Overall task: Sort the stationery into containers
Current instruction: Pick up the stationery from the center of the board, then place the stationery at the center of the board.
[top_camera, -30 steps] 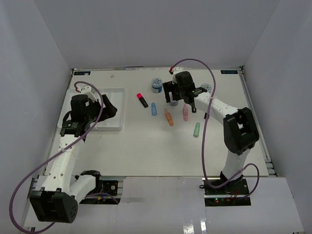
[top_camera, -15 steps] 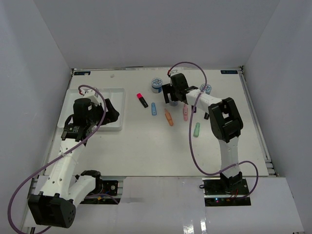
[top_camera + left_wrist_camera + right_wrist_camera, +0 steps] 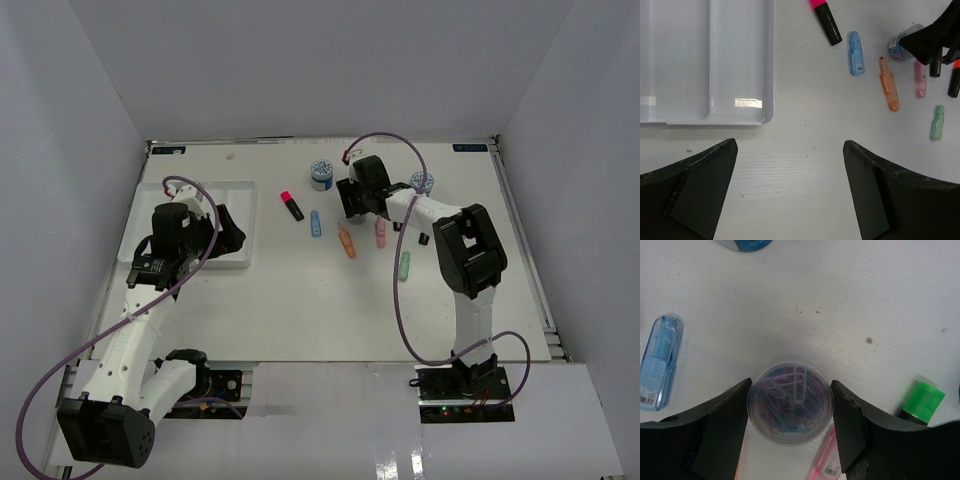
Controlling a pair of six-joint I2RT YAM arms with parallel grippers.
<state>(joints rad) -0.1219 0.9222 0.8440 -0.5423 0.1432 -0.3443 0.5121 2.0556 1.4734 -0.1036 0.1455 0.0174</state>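
**Overhead view.** The left tool [image 3: 228, 232] hangs over the right edge of the shallow white four-compartment plastic tray [image 3: 238, 190], which lies at the left of the counter [image 3: 300, 310]. The right tool [image 3: 352, 200] sits low among the loose stationery, between the blue-lidded round jar [image 3: 321, 173] and the pastel orange marker [image 3: 346, 241]. All the loose pieces lie well apart from the tray, so each one needs carrying leftward.

**Left wrist view.** The left tool is released and empty, its jaws spread wide above bare counter just beside the tray's near right corner. The visible compartments hold nothing. The pink-capped black highlighter [image 3: 825, 20] and pastel blue marker [image 3: 855, 52] lie nearest the tray. This position probably keeps the left arm out of the right arm's way.

**Right wrist view.** The right tool is clenched on the clear grey round jar of paper clips [image 3: 790, 405], with its fingers [image 3: 720, 435] meeting the wall on both sides. The jar stands upright on the counter. The grip across its width should carry it level without spilling. The step in hand appears to be picking up this jar. The lift must clear the pastel pink marker [image 3: 825, 460] just beside it and the green-capped black highlighter [image 3: 922, 400] nearby.
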